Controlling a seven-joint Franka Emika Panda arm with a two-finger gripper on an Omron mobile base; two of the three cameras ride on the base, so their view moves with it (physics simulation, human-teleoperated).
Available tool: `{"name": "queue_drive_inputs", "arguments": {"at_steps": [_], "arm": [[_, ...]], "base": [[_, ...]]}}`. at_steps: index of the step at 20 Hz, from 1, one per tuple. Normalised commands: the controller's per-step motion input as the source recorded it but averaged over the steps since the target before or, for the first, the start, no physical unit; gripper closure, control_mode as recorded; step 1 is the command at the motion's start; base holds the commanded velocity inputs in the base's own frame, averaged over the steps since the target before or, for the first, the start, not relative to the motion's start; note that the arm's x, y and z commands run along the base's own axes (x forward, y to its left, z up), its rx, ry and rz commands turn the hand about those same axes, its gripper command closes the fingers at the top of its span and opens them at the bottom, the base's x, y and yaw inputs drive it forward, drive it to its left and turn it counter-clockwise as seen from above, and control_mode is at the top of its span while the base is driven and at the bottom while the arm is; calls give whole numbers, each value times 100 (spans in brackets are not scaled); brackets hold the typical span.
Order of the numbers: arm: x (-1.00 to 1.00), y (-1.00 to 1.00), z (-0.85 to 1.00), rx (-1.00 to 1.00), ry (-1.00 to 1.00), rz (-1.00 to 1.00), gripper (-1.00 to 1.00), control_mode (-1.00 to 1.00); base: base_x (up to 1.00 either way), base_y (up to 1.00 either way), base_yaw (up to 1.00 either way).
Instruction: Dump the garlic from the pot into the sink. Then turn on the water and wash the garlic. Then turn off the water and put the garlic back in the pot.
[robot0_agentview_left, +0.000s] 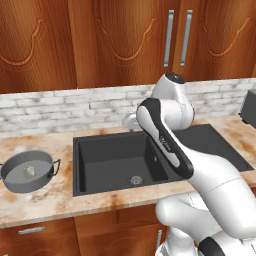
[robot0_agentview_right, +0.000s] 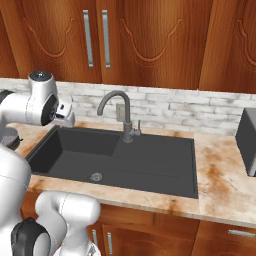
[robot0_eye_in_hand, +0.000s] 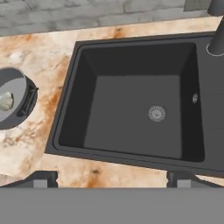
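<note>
The grey pot (robot0_agentview_left: 44, 179) stands on the counter left of the sink (robot0_agentview_left: 100, 145), with the pale garlic (robot0_agentview_left: 30, 171) lying inside it. In the hand view the pot (robot0_eye_in_hand: 17, 89) and garlic (robot0_eye_in_hand: 5, 101) sit at the left edge, and the sink basin (robot0_eye_in_hand: 131, 78) with its round drain (robot0_eye_in_hand: 157, 113) lies below. My gripper (robot0_eye_in_hand: 111, 180) hovers high above the basin's front left part. It is open, its fingertips (robot0_eye_in_hand: 41, 179) stand far apart and nothing is between them. The dark gooseneck faucet (robot0_agentview_right: 120, 107) rises behind the sink, and no water runs.
The sink's flat draining panel (robot0_agentview_right: 160, 165) lies to the right of the basin. A dark appliance (robot0_agentview_right: 247, 142) stands on the counter at the far right. A brick backsplash (robot0_agentview_left: 65, 107) and wooden wall cabinets (robot0_agentview_left: 115, 40) are behind the counter.
</note>
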Motion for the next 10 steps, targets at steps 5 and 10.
{"name": "queue_drive_inputs", "arguments": {"at_steps": [5,10], "arm": [[0,53,-28,0,5,0,-100,-100],[-2,43,-23,7,1,-1,-100,-100]], "base": [[0,0,0],[0,0,0]]}}
